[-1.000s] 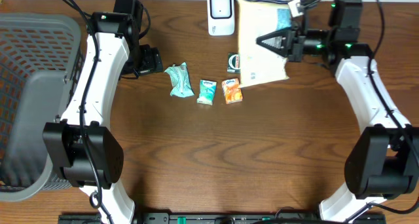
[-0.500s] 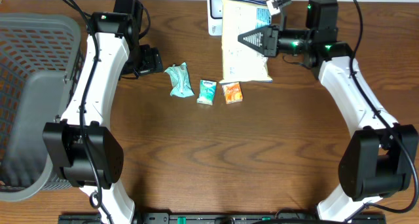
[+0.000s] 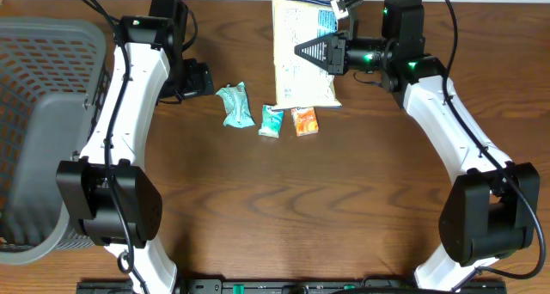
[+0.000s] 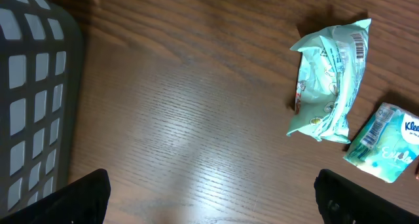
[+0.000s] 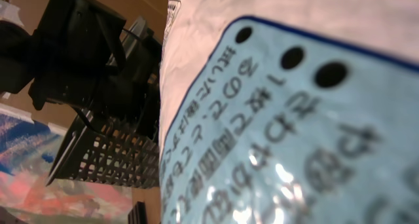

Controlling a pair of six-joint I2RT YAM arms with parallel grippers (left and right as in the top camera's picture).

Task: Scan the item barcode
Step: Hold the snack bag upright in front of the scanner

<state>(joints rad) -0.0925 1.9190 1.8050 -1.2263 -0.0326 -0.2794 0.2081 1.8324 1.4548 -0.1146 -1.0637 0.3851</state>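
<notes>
A large cream packet [image 3: 302, 70] with a blue label hangs above the table's far edge, and my right gripper [image 3: 301, 50] is shut on it from the right. In the right wrist view the packet's blue label with dark print [image 5: 294, 119] fills much of the frame's right side and hides the fingers. My left gripper [image 3: 204, 79] stands open and empty just left of a crumpled teal packet [image 3: 233, 105]. From the left wrist, that teal packet [image 4: 330, 80] shows a barcode at its top, with my left gripper [image 4: 213, 204] over bare wood.
A small teal tissue pack [image 3: 271, 120] and an orange pack [image 3: 304, 120] lie below the held packet. A grey mesh basket [image 3: 34, 113] fills the left side, its wall [image 4: 33, 86] close to my left fingers.
My right arm has carried the cream packet leftward along the far edge. It now covers the white device that stood there. The left arm has not moved.
</notes>
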